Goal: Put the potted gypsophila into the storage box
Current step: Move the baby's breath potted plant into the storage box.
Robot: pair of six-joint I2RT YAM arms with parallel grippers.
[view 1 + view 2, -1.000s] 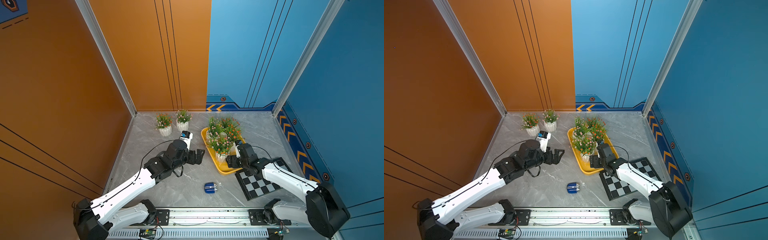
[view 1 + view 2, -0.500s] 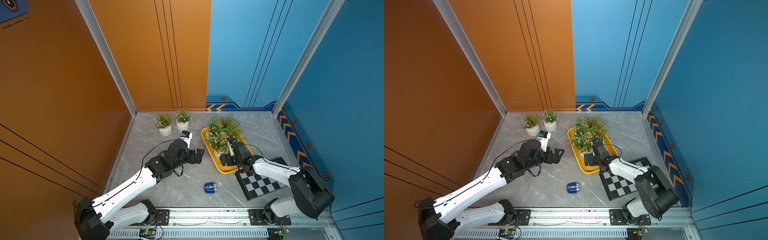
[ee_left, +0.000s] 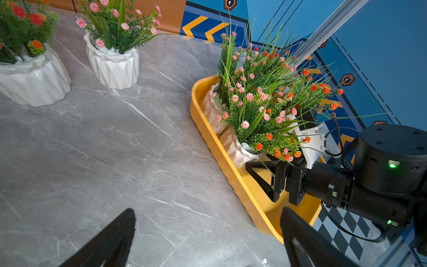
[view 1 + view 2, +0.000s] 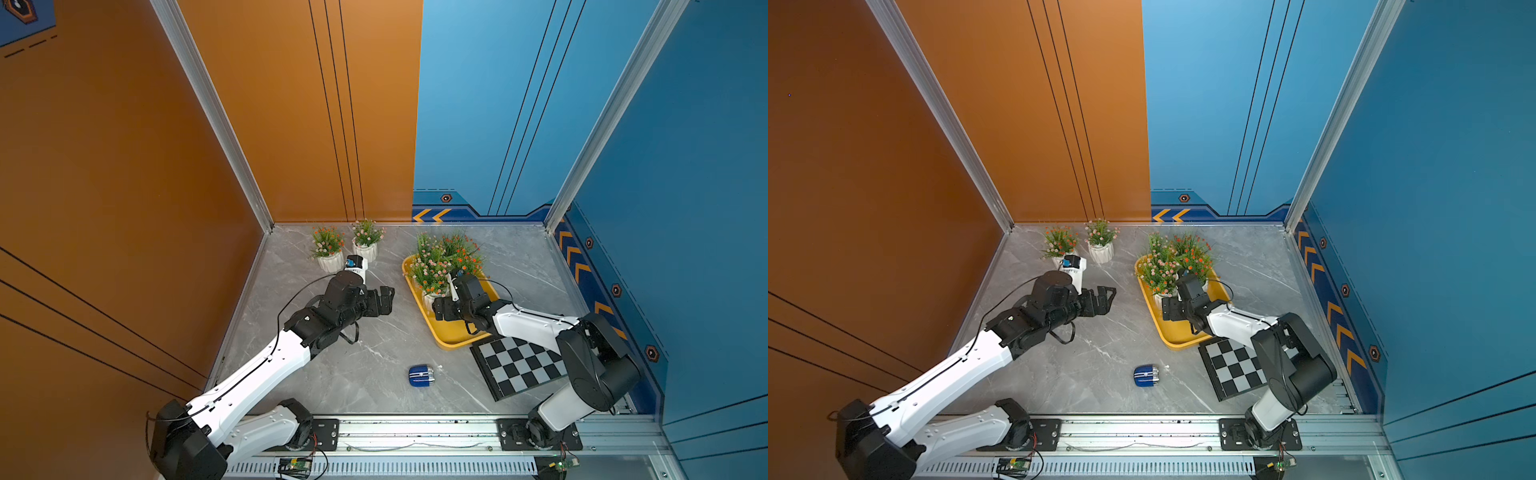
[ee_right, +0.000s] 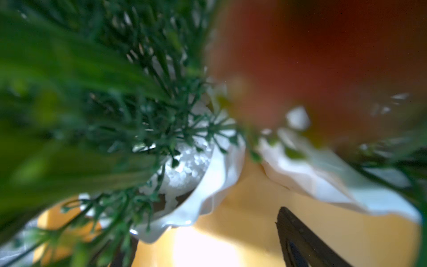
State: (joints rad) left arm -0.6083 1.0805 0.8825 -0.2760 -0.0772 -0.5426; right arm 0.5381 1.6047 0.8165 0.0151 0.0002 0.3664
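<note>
Two potted gypsophila (image 4: 330, 259) await us on the tabletop (image 4: 374, 345), three sit in the storage box (image 4: 451, 341); left fingers (image 3: 111, 240) and right fingers (image 3: 279, 178) spread, empty.

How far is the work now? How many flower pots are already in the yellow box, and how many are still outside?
Done: at least two potted plants stand in the storage box. In hand: nothing is held. The right gripper is open beside the front pot there, and the left gripper is open above the table. Left: two pots on the table, outside the box.
</note>
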